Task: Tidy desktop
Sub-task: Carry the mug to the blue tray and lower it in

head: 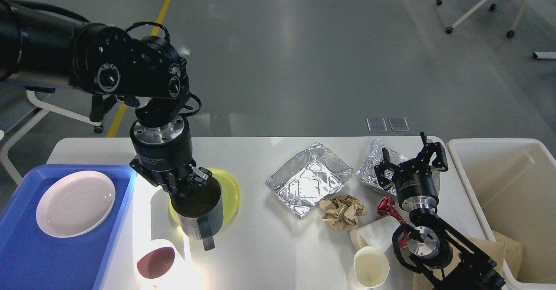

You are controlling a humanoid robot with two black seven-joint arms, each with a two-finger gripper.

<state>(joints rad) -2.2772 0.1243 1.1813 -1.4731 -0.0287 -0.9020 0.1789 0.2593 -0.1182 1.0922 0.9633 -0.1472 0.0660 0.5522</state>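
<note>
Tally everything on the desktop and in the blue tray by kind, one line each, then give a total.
Plates: 2, white plate in the blue tray, yellow plate
Mugs: 2, grey mug held by the left gripper, white mug
Foil trays: 2
Paper cups: 2
Crumpled paper: 1
Red wrapper: 1
Brown paper bag: 1
Total: 11

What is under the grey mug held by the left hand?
The grey mug, gripped at its rim by the left hand, covers part of the yellow plate on the desktop. What lies directly beneath the mug is hidden.
</note>
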